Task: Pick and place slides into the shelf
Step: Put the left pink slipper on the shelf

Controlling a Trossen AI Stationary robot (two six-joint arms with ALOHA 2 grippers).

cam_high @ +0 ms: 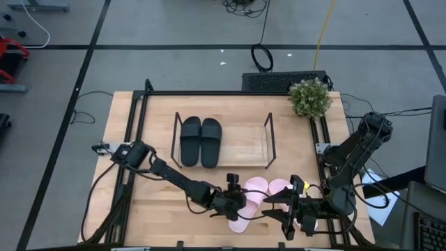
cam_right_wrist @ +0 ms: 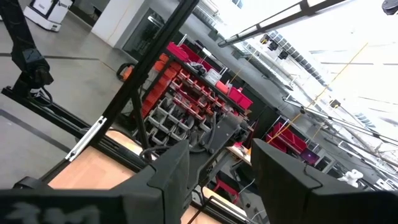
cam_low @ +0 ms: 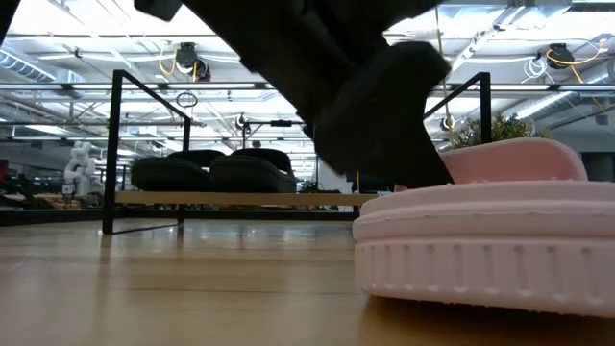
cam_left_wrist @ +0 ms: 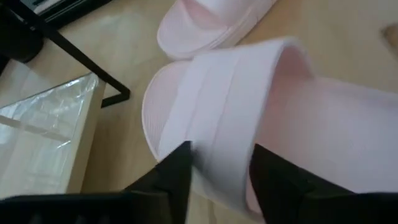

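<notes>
potted plant (cam_high: 309, 97) | black keyboard (cam_high: 284, 81) | red parts bins (cam_right_wrist: 205, 84)

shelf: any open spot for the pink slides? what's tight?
The shelf is bare on its right half, between the black pair and the right end frame. The table's near-left corner is open too. It is crowded at the near edge: the pink slides, the left hand over one strap, and the right hand beside it.

No text, label, brand or number can be read anywhere — nothing legible on any surface.
</notes>
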